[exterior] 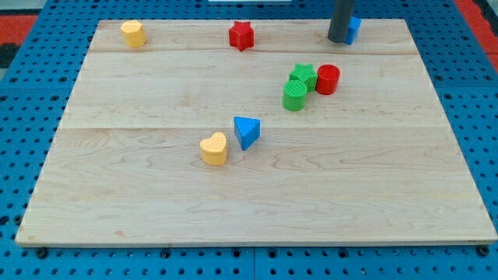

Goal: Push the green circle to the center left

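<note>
The green circle stands right of the board's middle, touching a green star just above it. A red circle sits against the star's right side. My tip is at the view's top right, well above the green circle, right beside a blue block that the rod partly hides.
A red star sits at the top middle and a yellow block at the top left. A blue triangle and a yellow heart lie near the middle. The wooden board rests on a blue pegboard.
</note>
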